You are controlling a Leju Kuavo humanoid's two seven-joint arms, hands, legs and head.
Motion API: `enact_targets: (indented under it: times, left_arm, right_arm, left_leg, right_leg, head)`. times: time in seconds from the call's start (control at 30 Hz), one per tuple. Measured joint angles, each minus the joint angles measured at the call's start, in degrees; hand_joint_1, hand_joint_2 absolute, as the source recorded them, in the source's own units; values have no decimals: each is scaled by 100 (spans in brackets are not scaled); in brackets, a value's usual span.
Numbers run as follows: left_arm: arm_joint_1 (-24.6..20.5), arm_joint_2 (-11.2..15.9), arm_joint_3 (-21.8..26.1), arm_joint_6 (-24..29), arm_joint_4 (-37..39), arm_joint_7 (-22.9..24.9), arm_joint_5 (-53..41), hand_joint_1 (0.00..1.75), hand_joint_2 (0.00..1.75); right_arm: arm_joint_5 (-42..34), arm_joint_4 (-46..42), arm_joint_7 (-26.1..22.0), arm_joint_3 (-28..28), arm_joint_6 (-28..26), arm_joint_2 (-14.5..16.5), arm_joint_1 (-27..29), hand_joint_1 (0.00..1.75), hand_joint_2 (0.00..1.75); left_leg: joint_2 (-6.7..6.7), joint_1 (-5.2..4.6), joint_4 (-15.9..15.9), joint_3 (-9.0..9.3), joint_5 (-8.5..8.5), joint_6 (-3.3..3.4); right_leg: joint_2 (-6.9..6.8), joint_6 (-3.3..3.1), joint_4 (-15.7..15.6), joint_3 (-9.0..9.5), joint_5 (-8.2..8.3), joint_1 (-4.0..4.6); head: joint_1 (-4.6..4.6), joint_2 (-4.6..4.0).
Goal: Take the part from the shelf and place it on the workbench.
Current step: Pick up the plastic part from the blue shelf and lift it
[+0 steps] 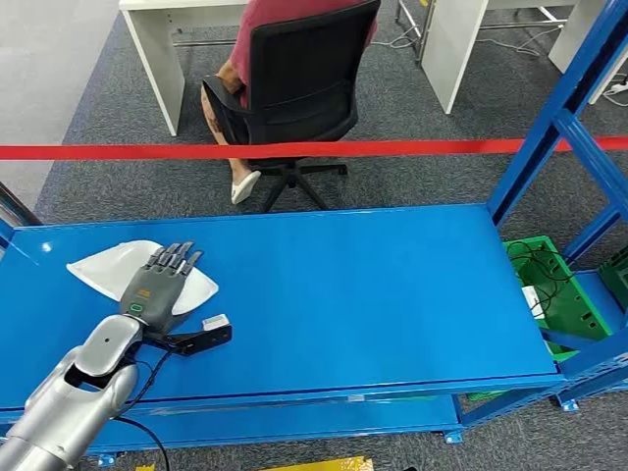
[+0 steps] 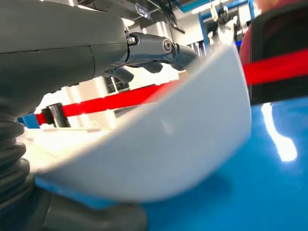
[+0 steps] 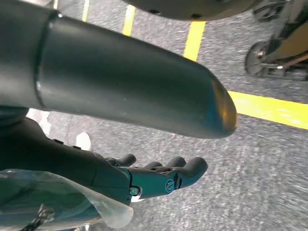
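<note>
Silver forearm and left hand (image 1: 159, 287) are seen at the left end of the blue workbench (image 1: 355, 294), where the white part (image 1: 100, 265), a shallow curved shell, lies on the surface. The hand is laid over the part's right half with its dark fingers (image 1: 178, 257) stretched forward across the top; in the left wrist view the fingers (image 2: 156, 48) are seen above the white part (image 2: 163, 144) and the thumb below it, but whether the part is actually clasped cannot be told. Beyond the bench's far edge, the view is crossed by a red tape barrier (image 1: 370, 149), behind which a person (image 1: 282, 29) is seated on a black office chair (image 1: 311, 78). A green crate (image 1: 551, 285) is seen past the bench's right end. The right hand (image 3: 160, 178) is shown over grey carpet with its fingers extended and nothing held.
</note>
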Motion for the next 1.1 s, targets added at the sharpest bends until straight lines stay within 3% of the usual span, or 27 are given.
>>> enact_targets:
  times: [0.17, 0.9, 1.1]
  left_arm:
    - [-47, -21, -8, -324, 87, -99, 128, 175, 175]
    - [-65, -76, -61, -220, 350, -264, 249, 175, 175]
    - [-78, -67, -42, -268, 349, -692, 767, 175, 175]
  right_arm:
    - [7, 0, 161, -32, -21, 3, -9, 0, 0]
    - [38, -14, 172, -81, -16, 3, 0, 0, 0]
    - [89, -14, 154, -85, -10, 3, 1, 0, 0]
  left_leg:
    - [0, 0, 0, 6, 0, 0]
    - [0, 0, 0, 7, 0, 0]
    - [-2, 0, 0, 8, 0, 0]
  right_leg:
    - [-1, 0, 0, 5, 0, 0]
    - [3, 0, 0, 5, -1, 0]
    - [-4, 0, 0, 9, -1, 0]
  head:
    - [-2, 0]
    - [0, 0]
    - [-2, 0]
